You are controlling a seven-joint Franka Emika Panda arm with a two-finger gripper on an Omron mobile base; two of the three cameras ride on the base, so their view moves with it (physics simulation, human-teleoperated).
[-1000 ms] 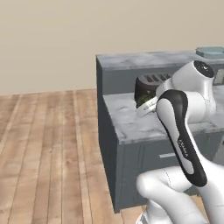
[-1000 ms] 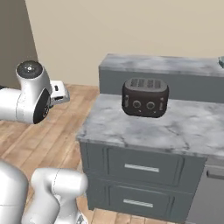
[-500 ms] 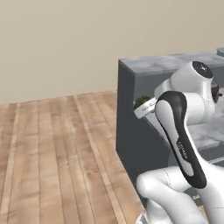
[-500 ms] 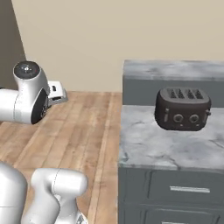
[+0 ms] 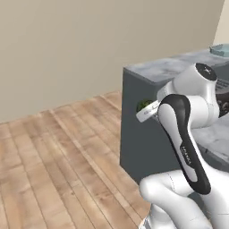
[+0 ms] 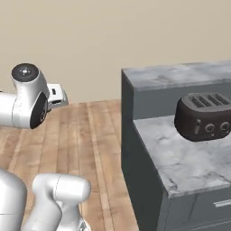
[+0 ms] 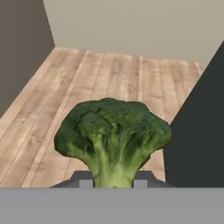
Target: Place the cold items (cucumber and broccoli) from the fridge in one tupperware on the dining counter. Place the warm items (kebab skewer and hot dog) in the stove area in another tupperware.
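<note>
Everything in both base views has slid sideways since a moment ago, so the base has been driving; the things themselves have not moved, and the toaster now sits far over at the right. Nearest of all, the claw is closed on the broccoli, pinching its pale stem low down with the green head standing up above the tips. In the left base view a bit of green peeks out by the arm, beside the dark wall of the surface. I think the robot is in the carrying step: the broccoli is picked up and is on its way to a tub. Next it likely needs to keep a firm hold, roll on to the dining surface, find the tub for cold food and set the broccoli inside. Below and past the broccoli is wood floor, then a plain wall. Far off at the top right of the left base view sits a pale, bluish, dish-like thing on the grey top. It may be a tub, but I cannot tell, or see what is in it.
</note>
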